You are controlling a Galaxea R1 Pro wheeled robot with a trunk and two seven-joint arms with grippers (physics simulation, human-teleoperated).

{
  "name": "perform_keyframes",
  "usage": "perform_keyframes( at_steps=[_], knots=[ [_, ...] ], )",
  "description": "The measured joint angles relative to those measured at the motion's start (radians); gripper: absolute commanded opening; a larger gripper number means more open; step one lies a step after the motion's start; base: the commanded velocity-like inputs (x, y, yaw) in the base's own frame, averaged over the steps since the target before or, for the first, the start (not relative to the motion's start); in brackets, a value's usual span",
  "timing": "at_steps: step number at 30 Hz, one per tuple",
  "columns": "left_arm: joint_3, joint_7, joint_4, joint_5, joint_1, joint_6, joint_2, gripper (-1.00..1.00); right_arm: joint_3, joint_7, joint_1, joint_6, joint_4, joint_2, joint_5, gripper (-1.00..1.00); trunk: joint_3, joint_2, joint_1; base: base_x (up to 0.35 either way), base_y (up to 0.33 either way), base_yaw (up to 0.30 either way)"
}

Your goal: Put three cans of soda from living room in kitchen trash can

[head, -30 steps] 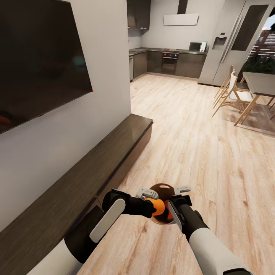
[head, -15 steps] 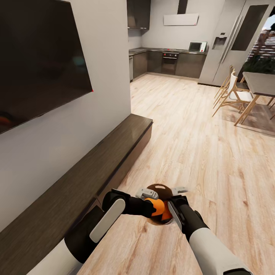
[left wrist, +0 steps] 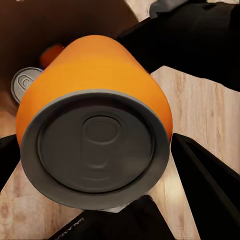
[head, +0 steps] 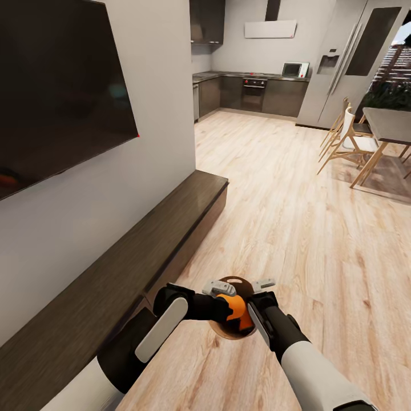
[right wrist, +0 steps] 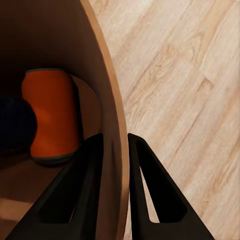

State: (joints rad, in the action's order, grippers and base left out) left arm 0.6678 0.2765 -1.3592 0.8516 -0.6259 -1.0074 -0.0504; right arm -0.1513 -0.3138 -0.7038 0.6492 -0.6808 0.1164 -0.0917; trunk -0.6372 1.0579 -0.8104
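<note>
Bin closer in; orange can over it

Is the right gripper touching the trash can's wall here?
Touching. In the right wrist view the right gripper has one finger inside and the other outside the trash can wall, both pressed against it with no gap.

The head view looks forward and down from above both arms, with the bin low at 6 o'clock, the bench at 9 and the kitchen far off at 12. The left wrist view sits very close behind an orange can, facing its top and the bin's brown inside beyond. The right wrist view looks steeply down along the bin's wall at the floor and another orange can inside; all three views share the bin.
</note>
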Motion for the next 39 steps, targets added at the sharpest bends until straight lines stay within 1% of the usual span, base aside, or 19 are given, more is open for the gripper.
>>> perform_keyframes(
  at_steps=[4,8,11,14,17,21,25,28,36,39],
  knots=[
    [0.001,0.009,0.029,-0.002,0.000,0.022,0.000,-1.00,-0.001,0.000,0.000,-0.001,0.000,0.000,0.001,-1.00,0.000,0.000,0.000,0.000,0.000,0.000],
    [0.001,0.011,0.119,-0.004,0.000,0.034,0.000,-1.00,-0.001,0.001,0.001,-0.001,-0.001,0.000,-0.002,-1.00,0.000,0.000,0.000,0.000,0.000,0.000],
    [0.001,0.007,0.142,-0.001,0.000,0.037,0.000,-1.00,0.000,0.005,0.001,-0.001,-0.001,-0.001,-0.001,-1.00,0.000,0.000,0.000,0.000,0.000,0.000],
    [0.001,0.006,0.149,-0.001,0.000,0.044,0.000,-1.00,0.000,0.021,0.001,0.000,-0.001,-0.001,-0.003,-1.00,0.000,0.000,0.000,0.000,0.000,0.000],
    [0.001,0.005,0.153,-0.001,0.000,0.061,0.000,-1.00,0.000,0.033,0.001,-0.002,-0.001,-0.001,0.004,-1.00,0.000,0.000,0.000,0.000,0.000,0.000],
    [0.002,0.004,0.153,-0.001,0.000,0.069,0.000,-1.00,-0.003,0.036,0.002,-0.001,-0.001,-0.001,-0.004,-1.00,0.000,0.000,0.000,0.000,0.000,0.000],
    [0.002,0.003,0.152,-0.001,0.000,0.082,0.001,-1.00,-0.038,0.039,0.002,0.000,-0.001,0.000,0.002,-1.00,0.000,0.000,0.000,0.000,0.000,0.000],
    [0.002,0.002,0.153,0.000,0.000,0.107,0.001,-1.00,-0.049,0.038,0.003,0.001,-0.001,0.000,-0.001,-1.00,0.000,0.000,0.000,0.000,0.000,0.000],
    [0.003,0.002,0.155,-0.003,0.000,0.134,0.000,-1.00,-0.059,0.073,0.003,0.000,-0.001,0.000,0.004,-1.00,0.000,0.000,0.000,0.000,0.000,0.000],
    [0.003,0.002,0.156,-0.003,0.000,0.136,0.000,-1.00,-0.059,0.076,0.003,0.002,-0.001,0.000,-0.006,-1.00,0.000,0.000,0.000,0.000,0.000,0.000]
  ],
)
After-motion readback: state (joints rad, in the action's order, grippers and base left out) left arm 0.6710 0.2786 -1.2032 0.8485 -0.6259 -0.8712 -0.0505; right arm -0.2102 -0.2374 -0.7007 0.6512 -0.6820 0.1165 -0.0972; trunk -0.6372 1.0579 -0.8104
